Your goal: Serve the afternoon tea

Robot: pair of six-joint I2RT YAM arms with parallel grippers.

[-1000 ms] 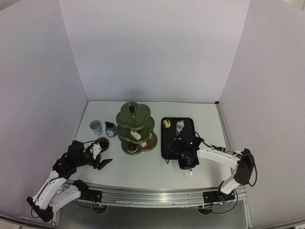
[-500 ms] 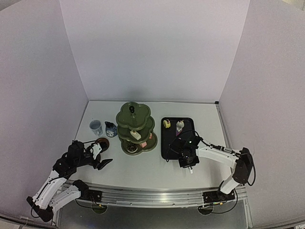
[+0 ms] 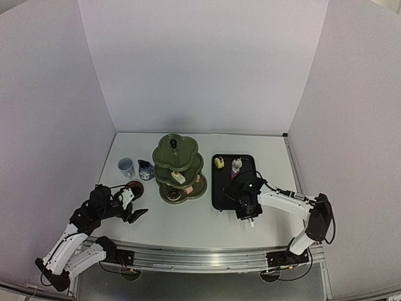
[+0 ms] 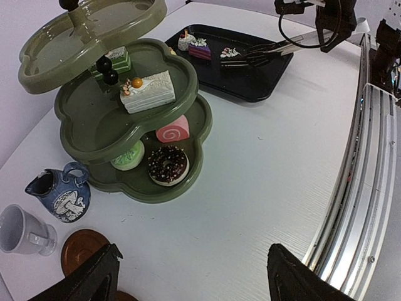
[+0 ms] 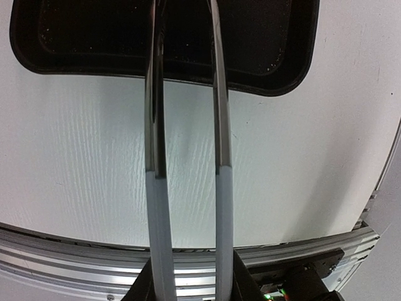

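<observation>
The dark green three-tier stand (image 3: 178, 166) (image 4: 125, 106) holds a white cake slice (image 4: 148, 91), a pink roll (image 4: 173, 131), a green pastry (image 4: 128, 155) and a chocolate doughnut (image 4: 167, 165). More pastries (image 4: 200, 48) (image 3: 236, 165) lie at the far end of the black tray (image 3: 216, 194). The pale blue cup (image 4: 22, 231), dark blue jug (image 4: 59, 192) and a brown saucer (image 4: 84, 248) stand left of the stand. My left gripper (image 4: 193, 263) (image 3: 130, 207) hangs open and empty beside the saucer. My right gripper (image 5: 190, 276) (image 3: 245, 210) is shut on the metal tongs (image 5: 216, 125), whose arms reach over the tray's near edge.
The tray's near rim (image 5: 294, 56) crosses the top of the right wrist view, with white table below it. The aluminium rail (image 5: 75, 263) (image 4: 369, 157) runs along the table's front edge. White walls close the back and sides.
My right gripper has edged slightly toward the tray with the tongs, and the tong arms have spread a little. The left arm has not moved.
</observation>
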